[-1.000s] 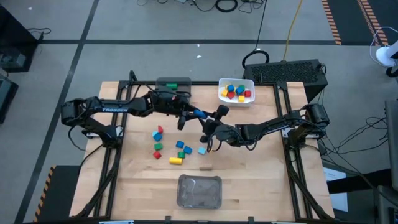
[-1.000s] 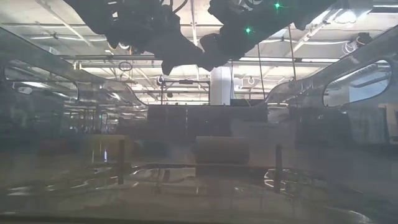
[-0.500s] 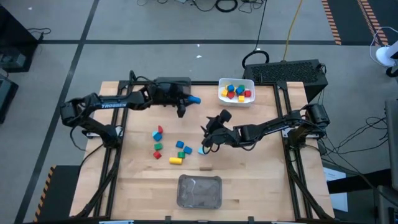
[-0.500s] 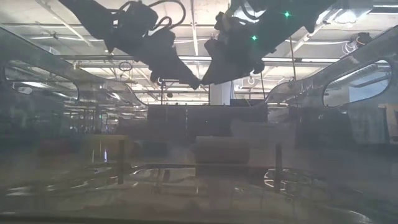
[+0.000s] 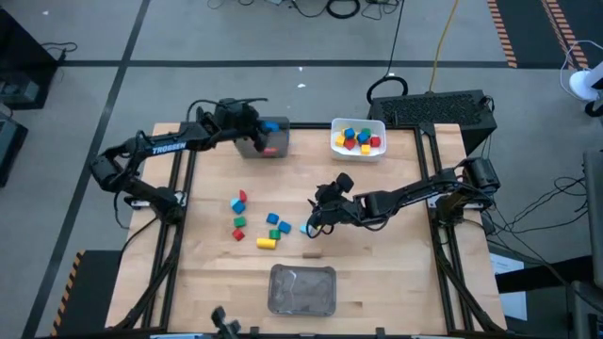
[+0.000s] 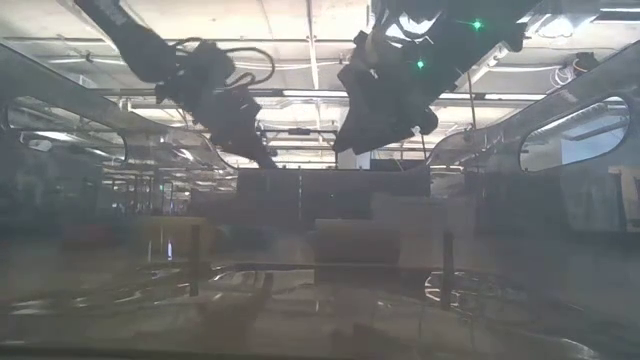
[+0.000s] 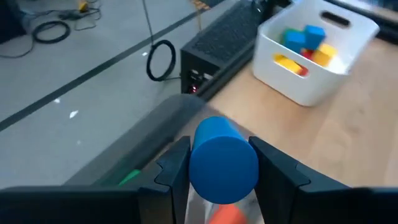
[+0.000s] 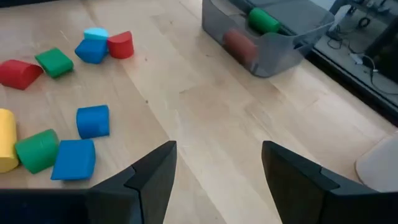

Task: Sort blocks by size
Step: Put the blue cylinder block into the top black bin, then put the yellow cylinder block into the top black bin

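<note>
Left gripper [image 7: 222,171] is clamped on a blue cylinder [image 7: 222,160], held over the grey bin [image 5: 267,143] at the far edge of the tabletop [image 5: 377,282]. A green block [image 8: 264,20] and a red one [image 8: 239,42] are already seen inside that bin. Step in hand is judged to be the drop of the blue cylinder into the grey bin.

For a clean drop:
- The cylinder should be centred over the bin opening, not over the rim; from the left wrist view the near wall sits just under the fingers, so a small advance inward is advised.
- The gripper is best lowered close to the bin before release, since a cylinder is likely to roll or bounce out.
- Jaws should be opened fully, then lifted straight up.

Right gripper [image 8: 217,163] is spread apart and empty, hovering low over bare tabletop beside the loose blocks [image 5: 256,220] near the table's middle. A light blue cube [image 5: 305,228] lies just beside it in the high view and is judged the likely next pick.

The white bin [image 5: 358,137] at the far edge holds mixed small blocks. A third tray [image 5: 302,288] sits at the near edge; its contents cannot be made out.
</note>
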### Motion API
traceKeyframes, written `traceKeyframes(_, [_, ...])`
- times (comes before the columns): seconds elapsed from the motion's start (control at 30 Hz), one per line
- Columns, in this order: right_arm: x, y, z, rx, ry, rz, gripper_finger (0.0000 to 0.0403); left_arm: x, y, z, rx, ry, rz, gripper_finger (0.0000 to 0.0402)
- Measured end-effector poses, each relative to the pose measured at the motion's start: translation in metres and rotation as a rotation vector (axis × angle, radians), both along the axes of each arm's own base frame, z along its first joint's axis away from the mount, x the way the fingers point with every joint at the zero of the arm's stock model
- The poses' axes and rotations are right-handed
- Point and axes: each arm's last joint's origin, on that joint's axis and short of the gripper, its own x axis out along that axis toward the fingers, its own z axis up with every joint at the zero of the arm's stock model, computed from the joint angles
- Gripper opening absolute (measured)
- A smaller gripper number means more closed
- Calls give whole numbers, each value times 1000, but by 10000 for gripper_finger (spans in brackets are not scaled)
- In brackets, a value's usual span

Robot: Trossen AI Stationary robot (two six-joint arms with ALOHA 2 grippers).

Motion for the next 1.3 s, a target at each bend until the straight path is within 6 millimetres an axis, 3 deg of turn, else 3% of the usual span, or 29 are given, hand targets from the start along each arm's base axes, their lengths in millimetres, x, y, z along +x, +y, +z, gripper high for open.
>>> traceKeyframes(0.17, [2,3,1,49,-29,37,222,-19,14,-8,-82,-61,8,138])
traceKeyframes(0.53, [15,4,-21,67,-19,96,222,-11,29,-43,-157,-45,8,138])
traceKeyframes(0.67, [18,5,-20,97,-47,132,222,-11,32,-48,-168,-40,13,142])
traceKeyframes(0.83, [24,7,-14,153,-104,249,222,-11,33,-48,-163,-45,16,174])
traceKeyframes(1.1, [41,9,-15,167,-199,410,222,-10,31,-48,-155,-38,2,183])
traceKeyframes(1.3, [67,9,-16,149,-126,514,222,-5,8,-23,-103,-24,-76,185])
